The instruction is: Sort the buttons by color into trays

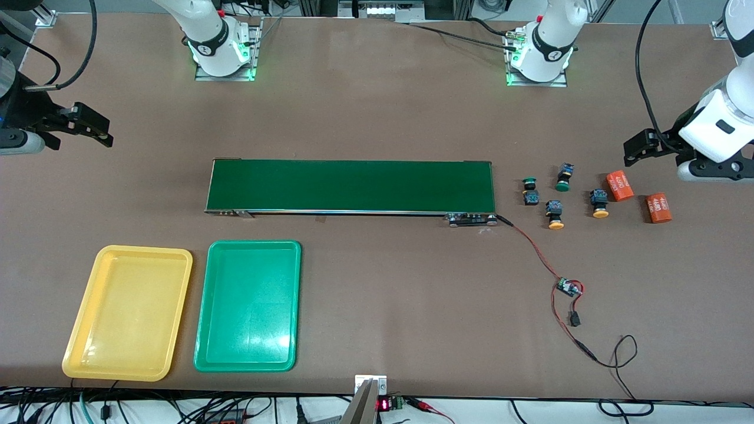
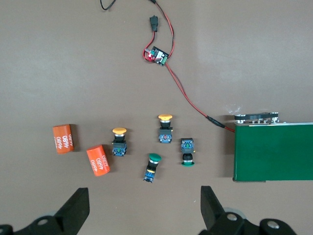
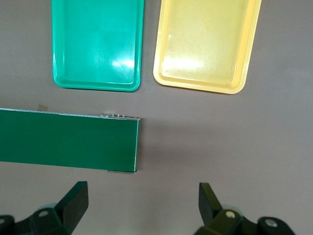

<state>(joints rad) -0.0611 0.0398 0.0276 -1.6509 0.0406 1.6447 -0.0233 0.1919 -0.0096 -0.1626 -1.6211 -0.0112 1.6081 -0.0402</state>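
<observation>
Four buttons lie on the table off the conveyor's end at the left arm's end: two green-capped [image 1: 529, 188] [image 1: 563, 179] and two yellow-capped [image 1: 555, 215] [image 1: 599, 204]. The left wrist view shows them too, green [image 2: 152, 166] [image 2: 187, 152] and yellow [image 2: 119, 142] [image 2: 165, 128]. My left gripper [image 1: 633, 150] [image 2: 144, 203] hangs open and empty above the table beside them. The yellow tray [image 1: 127, 312] [image 3: 208, 44] and green tray [image 1: 247, 306] [image 3: 98, 44] lie side by side, empty, nearer the front camera than the conveyor. My right gripper [image 1: 105, 131] [image 3: 143, 198] is open and empty at the right arm's end.
A long dark-green conveyor belt [image 1: 351, 185] [image 2: 274, 152] [image 3: 68, 139] lies across the middle. Two orange cylinders with white print [image 1: 619, 185] [image 1: 659, 208] lie beside the buttons. A red-black cable with a small circuit board [image 1: 568, 287] [image 2: 157, 55] runs from the conveyor toward the front edge.
</observation>
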